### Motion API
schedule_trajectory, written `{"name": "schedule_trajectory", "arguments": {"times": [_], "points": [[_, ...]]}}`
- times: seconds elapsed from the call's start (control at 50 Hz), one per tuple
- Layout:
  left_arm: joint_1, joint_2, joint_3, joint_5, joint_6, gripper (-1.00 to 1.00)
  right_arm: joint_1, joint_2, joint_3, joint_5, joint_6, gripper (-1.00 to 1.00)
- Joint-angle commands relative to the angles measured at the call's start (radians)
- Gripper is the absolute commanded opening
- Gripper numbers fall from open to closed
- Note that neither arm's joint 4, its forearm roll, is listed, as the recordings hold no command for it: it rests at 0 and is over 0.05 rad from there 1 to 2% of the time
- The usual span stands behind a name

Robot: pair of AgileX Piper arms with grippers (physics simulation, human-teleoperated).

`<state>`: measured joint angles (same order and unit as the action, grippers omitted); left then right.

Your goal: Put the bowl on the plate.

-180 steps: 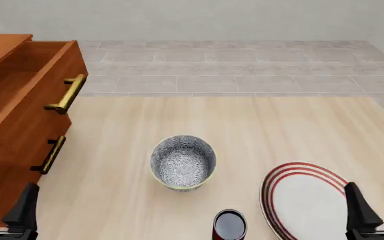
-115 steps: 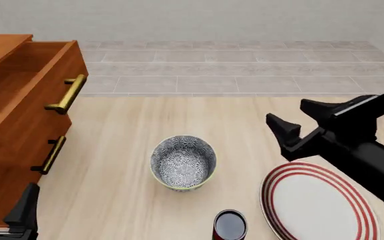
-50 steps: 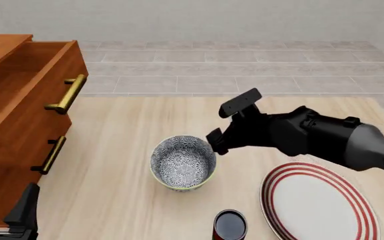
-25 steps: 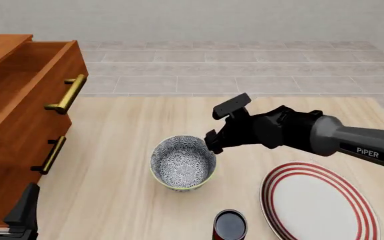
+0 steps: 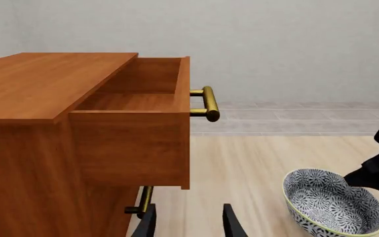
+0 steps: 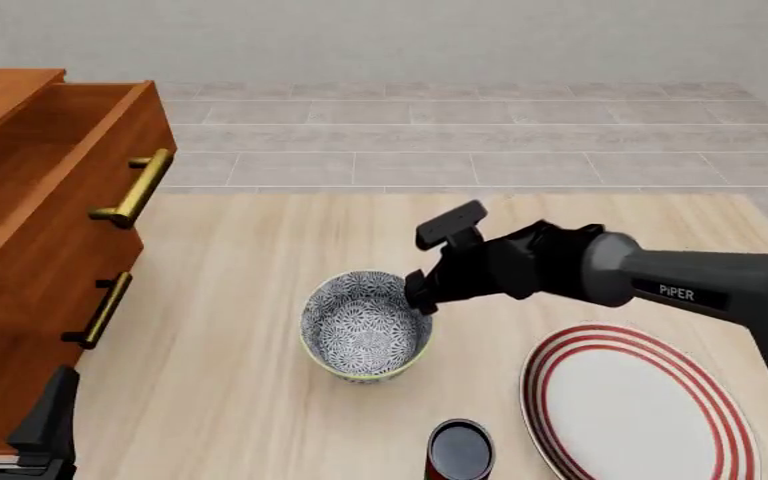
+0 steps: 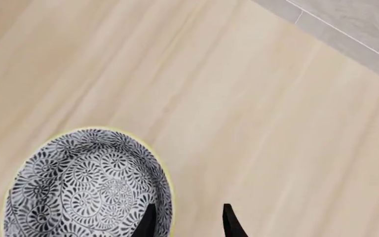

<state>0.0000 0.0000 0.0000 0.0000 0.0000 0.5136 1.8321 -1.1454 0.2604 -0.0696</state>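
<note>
Bowl [image 6: 367, 325], floral, upright mid-table, left of plate [image 6: 638, 400] and apart from it. I have the right gripper [image 6: 422, 292] at the bowl's right rim, fingers spread, one inside the wall, one outside. My left gripper [image 6: 11, 425] is parked near the drawer cabinet [image 6: 37, 240], fingers apart. Red can [image 6: 460, 450] is at the front edge.

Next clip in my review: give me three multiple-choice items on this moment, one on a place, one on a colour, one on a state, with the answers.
1. Where does the grey-and-white floral bowl stand?
A. on the red-ringed white plate
B. on the pale wooden table
C. in the drawer

2. The handles of the orange-brown wooden cabinet are:
A. brass-gold
B. white
C. blue

3. The right gripper is:
A. open, astride the bowl's rim
B. shut on the small dark red can
C. parked off the table

Answers: 1 B, table shows all around the bowl. 2 A, both bars are gold. 3 A, the right wrist view shows one finger each side of the rim.
</note>
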Motion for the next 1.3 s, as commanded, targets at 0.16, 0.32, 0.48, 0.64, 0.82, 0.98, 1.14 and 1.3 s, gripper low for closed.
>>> {"name": "schedule_trajectory", "arguments": {"times": [0.16, 0.32, 0.48, 0.64, 0.82, 0.98, 1.14, 1.3], "points": [[0.0, 0.0, 0.0, 0.0, 0.0, 1.0, 0.016, 0.059, 0.014, -0.031, 0.013, 1.0], [0.0, 0.0, 0.0, 0.0, 0.0, 1.0, 0.024, 0.067, 0.019, -0.036, 0.016, 1.0], [0.0, 0.0, 0.0, 0.0, 0.0, 1.0, 0.029, 0.072, 0.023, -0.04, 0.017, 1.0], [0.0, 0.0, 0.0, 0.0, 0.0, 1.0, 0.034, 0.068, 0.027, -0.042, 0.013, -1.0], [0.0, 0.0, 0.0, 0.0, 0.0, 1.0, 0.035, 0.058, 0.029, -0.042, 0.009, -1.0], [0.0, 0.0, 0.0, 0.0, 0.0, 1.0, 0.036, 0.05, 0.022, -0.035, 0.006, -1.0], [0.0, 0.0, 0.0, 0.0, 0.0, 1.0, 0.025, 0.011, -0.013, -0.01, -0.005, -1.0], [0.0, 0.0, 0.0, 0.0, 0.0, 1.0, 0.026, -0.024, -0.037, 0.015, -0.003, -1.0]]}}
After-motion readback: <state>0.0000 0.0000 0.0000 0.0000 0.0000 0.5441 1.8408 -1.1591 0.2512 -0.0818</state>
